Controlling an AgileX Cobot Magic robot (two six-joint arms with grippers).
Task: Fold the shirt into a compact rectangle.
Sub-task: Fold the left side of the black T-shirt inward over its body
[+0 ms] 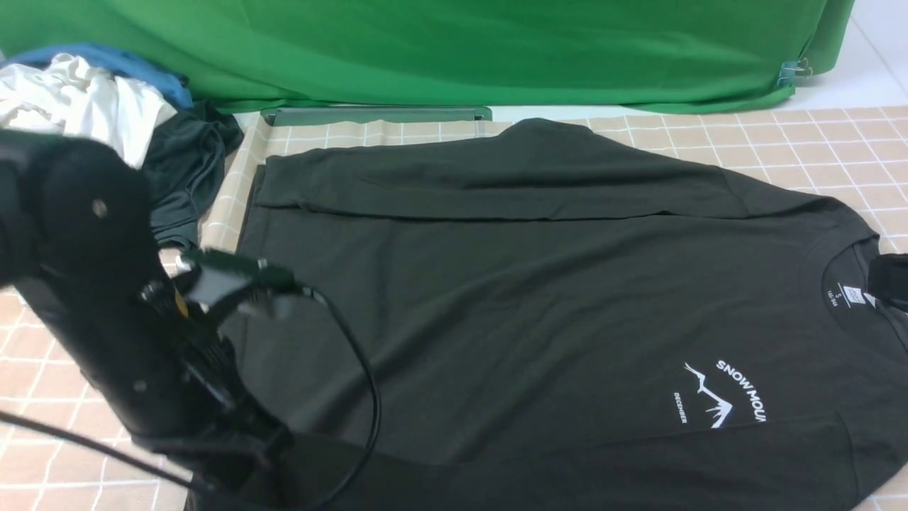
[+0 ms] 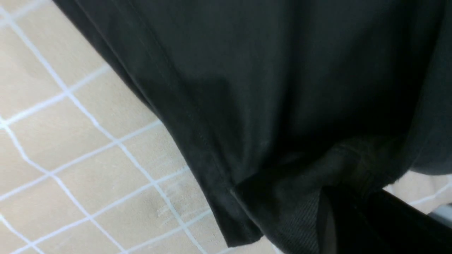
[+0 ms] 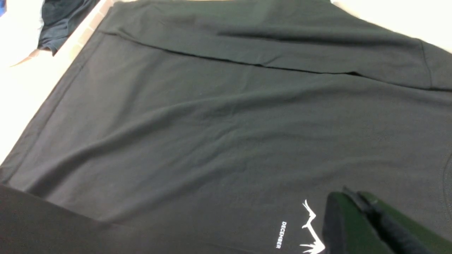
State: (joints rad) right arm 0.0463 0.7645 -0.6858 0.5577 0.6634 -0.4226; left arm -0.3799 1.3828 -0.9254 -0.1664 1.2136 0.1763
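Lying across the desk [image 1: 816,142], the shirt [image 1: 496,298] runs its long axis left to right in the front frame, hem at left, collar at right. The left tool [image 2: 332,204], at lower left, is clamped on the hem corner and looks best placed to fold toward the far side; the right tool [image 3: 353,201] sits closed at the collar end, grip on cloth unclear

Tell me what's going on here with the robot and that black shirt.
A two-armed robot is folding a black shirt spread on a checked table cover. The far sleeve already lies folded across the body. The left gripper is shut on the hem at the shirt's near left corner. The right gripper is shut near the white logo; whether it pinches cloth isn't clear.
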